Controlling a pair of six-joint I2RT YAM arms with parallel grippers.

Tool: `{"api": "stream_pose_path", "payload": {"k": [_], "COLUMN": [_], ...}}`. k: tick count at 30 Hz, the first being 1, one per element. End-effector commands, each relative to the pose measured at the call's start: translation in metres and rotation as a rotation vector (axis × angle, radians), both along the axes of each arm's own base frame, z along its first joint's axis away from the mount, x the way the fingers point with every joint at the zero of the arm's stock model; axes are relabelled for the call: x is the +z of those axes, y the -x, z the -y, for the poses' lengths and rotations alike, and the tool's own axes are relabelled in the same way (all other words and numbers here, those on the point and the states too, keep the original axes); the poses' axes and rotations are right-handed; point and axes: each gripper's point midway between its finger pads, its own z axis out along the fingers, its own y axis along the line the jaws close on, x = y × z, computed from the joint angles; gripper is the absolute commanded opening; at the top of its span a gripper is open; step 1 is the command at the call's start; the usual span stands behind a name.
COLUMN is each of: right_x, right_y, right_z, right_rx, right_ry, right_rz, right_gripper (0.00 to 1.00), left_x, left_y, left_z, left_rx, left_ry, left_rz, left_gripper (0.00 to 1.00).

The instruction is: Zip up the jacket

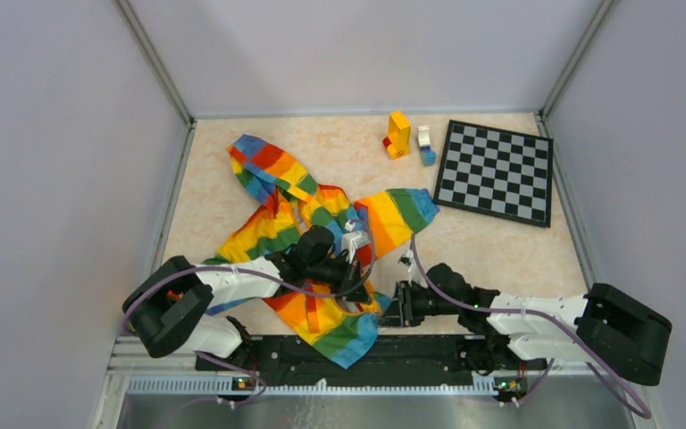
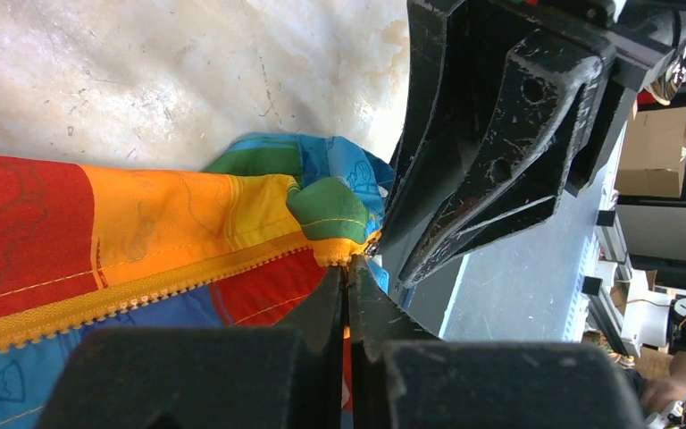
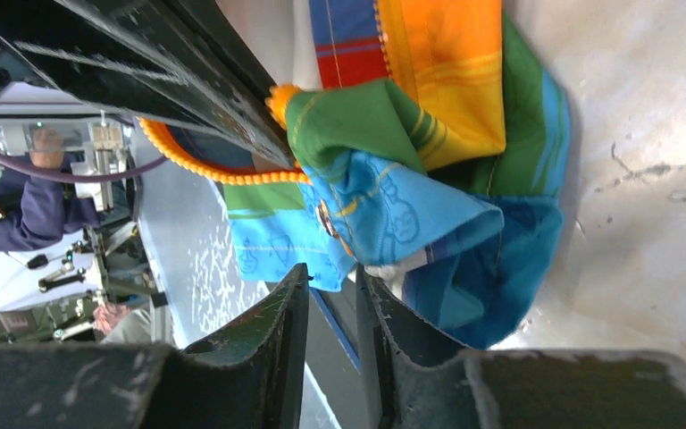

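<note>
Though pinched at one lower corner, jacket (image 1: pixel 322 210): lying crumpled and open in the middle of the table, sleeves splayed, hem towards the arms and reaching over the near edge.
Left gripper (image 2: pixel 348 268): shut tight on the bottom end of the orange zip tape (image 2: pixel 143 299).
Right gripper (image 3: pixel 332 279): fingers a little apart, just beside the blue hem fold; clamped on nothing that can be made out.
Zip: teeth (image 3: pixel 205 165) loose along one edge, not meshed with the other side; slider not identified in any view.
Done: bottom end of one side secured; both grippers close together at the hem.
Left to do, by judgement: second side to be found and lined up, ends mated, slider run up the full front. Early stage.
Surface: pale marbled tabletop (image 1: pixel 500 255), flat; chessboard (image 1: pixel 496 172) and a few toy blocks (image 1: pixel 399 136) at the far right, apart from the jacket.
Room: plain grey walls (image 1: pixel 348 45) on three sides; beyond the near edge, workshop clutter, a cardboard box (image 2: pixel 652 147) and a person (image 3: pixel 13 210) in a dark blue sleeve.
</note>
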Motion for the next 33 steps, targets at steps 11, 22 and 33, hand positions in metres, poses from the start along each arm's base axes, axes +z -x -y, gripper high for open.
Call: {"api": "stream_pose_path", "payload": {"k": [11, 22, 33], "right_x": [0.009, 0.003, 0.011], "right_y": [-0.004, -0.002, -0.006], "right_z": [-0.011, -0.011, -0.025], "right_rx": [-0.030, -0.025, -0.041], "right_ry": [-0.075, -0.066, -0.112], "right_rz": [0.005, 0.001, 0.003], "right_gripper": [0.24, 0.30, 0.28], "left_x": [0.020, 0.022, 0.022], "left_y": [-0.001, 0.000, 0.001], "left_z": [0.003, 0.005, 0.006], "left_rx": [-0.018, -0.028, -0.031], "left_ry": [0.075, 0.084, 0.086], "left_rz": [0.049, 0.046, 0.038], "left_gripper": [0.00, 0.00, 0.00]}}
